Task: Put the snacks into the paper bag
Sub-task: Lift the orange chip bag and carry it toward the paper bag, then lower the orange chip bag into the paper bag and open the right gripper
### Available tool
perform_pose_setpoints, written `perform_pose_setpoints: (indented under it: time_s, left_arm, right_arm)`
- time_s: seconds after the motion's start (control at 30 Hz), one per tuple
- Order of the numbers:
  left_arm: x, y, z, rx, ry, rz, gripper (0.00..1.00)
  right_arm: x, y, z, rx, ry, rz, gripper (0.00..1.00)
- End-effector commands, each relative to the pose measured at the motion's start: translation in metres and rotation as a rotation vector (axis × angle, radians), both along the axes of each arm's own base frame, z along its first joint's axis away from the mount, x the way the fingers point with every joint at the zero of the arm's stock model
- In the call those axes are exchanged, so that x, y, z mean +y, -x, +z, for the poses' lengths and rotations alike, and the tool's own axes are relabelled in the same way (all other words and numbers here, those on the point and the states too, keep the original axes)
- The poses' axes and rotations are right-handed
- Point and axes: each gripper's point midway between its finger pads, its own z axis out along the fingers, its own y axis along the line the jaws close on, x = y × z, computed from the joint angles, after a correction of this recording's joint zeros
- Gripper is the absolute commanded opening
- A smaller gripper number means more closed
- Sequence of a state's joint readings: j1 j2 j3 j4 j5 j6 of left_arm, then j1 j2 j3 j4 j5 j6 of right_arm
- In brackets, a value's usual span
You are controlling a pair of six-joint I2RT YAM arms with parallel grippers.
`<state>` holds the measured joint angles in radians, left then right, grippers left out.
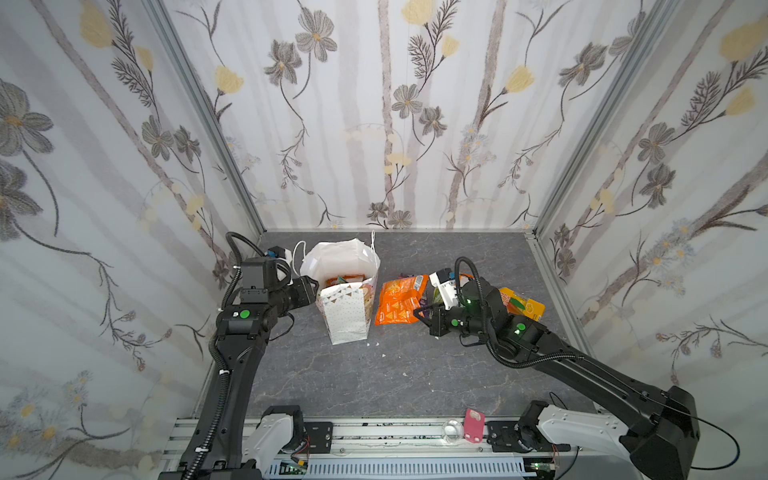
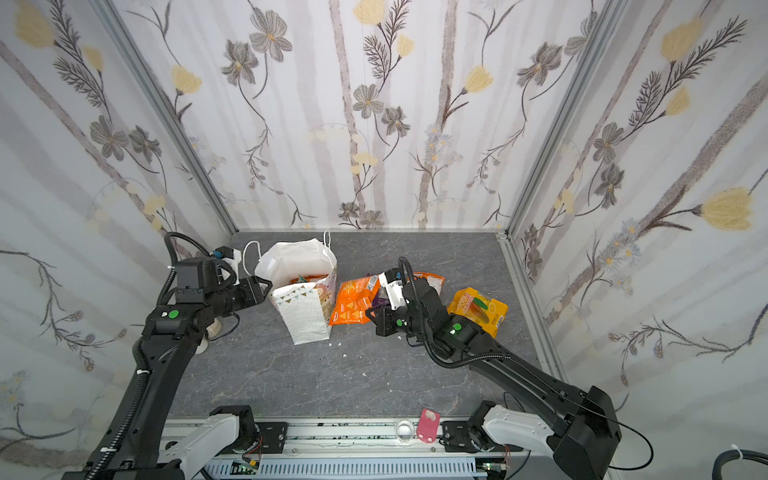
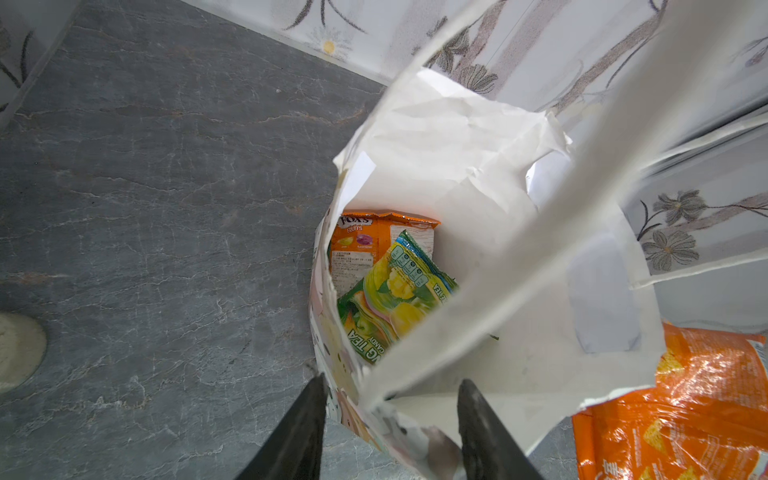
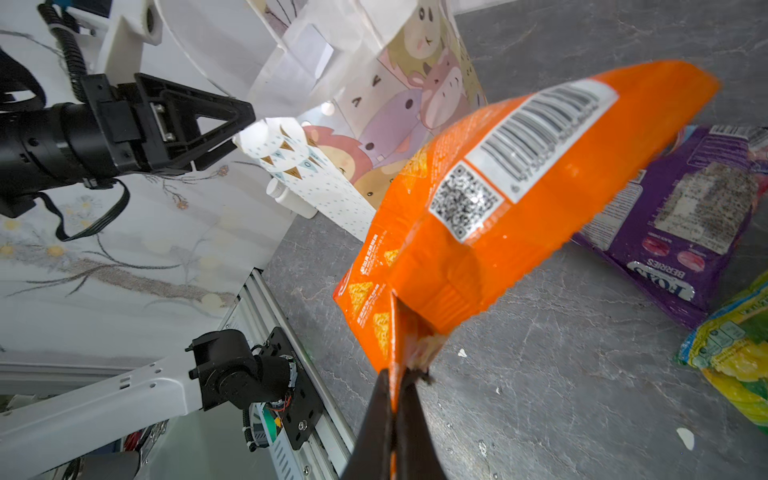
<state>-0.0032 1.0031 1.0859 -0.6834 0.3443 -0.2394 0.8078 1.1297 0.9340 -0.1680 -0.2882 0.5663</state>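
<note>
Snack packet [image 4: 519, 199], orange, held just beside the upright paper bag [image 1: 347, 320], its sealed edge pinched in the closed jaws of the right gripper [image 4: 399, 374] while the left gripper [image 3: 392, 380] straddles the bag's rim; it could snag that rim, slipping free or toppling the bag.

A: What's printed on the orange packet [image 4: 498, 199] pinched in the right hand [image 4: 399, 374]?
B: Yellow triangles, plus a white barcode patch.
A: Beyond that hand?
B: A purple packet [image 4: 681, 232], then a green-and-yellow packet [image 4: 731, 357].
A: And the bag [image 4: 328, 195] by the left hand [image 3: 390, 388]?
B: White; tiny dots and brownish bunting on the side, pastel cartoon animals on the front.
A: The counter [image 4: 561, 374]?
B: Grey, veined.
</note>
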Motion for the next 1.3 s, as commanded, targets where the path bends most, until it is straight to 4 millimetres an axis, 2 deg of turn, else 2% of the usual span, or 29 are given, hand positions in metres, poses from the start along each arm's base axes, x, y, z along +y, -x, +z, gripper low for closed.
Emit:
perform_pose_setpoints:
  time_s: [0.0,0.07,0.1,0.17,0.47,0.6,0.67,1.03,1.27]
  left_arm:
    - [-0.004,-0.004,0.008,-0.032,0.021,-0.012,0.5]
    - [-0.003,-0.004,0.005,-0.027,0.017,-0.012,0.49]
    - [-0.003,-0.004,0.004,-0.023,0.015,-0.011,0.49]
    - [-0.002,-0.004,0.002,-0.017,0.011,-0.006,0.49]
    - [-0.002,-0.002,0.002,-0.023,0.007,-0.007,0.49]
    - [-0.001,-0.002,0.001,-0.02,0.006,-0.005,0.48]
    - [-0.001,-0.002,0.001,-0.019,0.004,-0.004,0.48]
    - [-0.001,0.0,-0.001,-0.018,0.002,-0.005,0.48]
    - [-0.001,0.001,-0.002,-0.015,0.004,-0.005,0.48]
  right_arm:
    - [0.009,0.004,0.022,-0.051,-0.034,0.064,0.0]
    - [0.014,0.005,0.033,-0.064,-0.049,0.085,0.0]
    - [0.023,0.017,0.038,-0.069,-0.059,0.134,0.0]
    - [0.029,0.022,0.048,-0.08,-0.079,0.175,0.0]
    - [0.044,0.023,0.079,-0.14,-0.114,0.222,0.0]
    - [0.063,0.033,0.108,-0.176,-0.198,0.314,0.0]
    - [0.071,0.034,0.116,-0.193,-0.196,0.332,0.0]
    - [0.093,0.029,0.131,-0.234,-0.171,0.369,0.0]
    - [0.105,0.007,0.133,-0.258,-0.1,0.318,0.0]
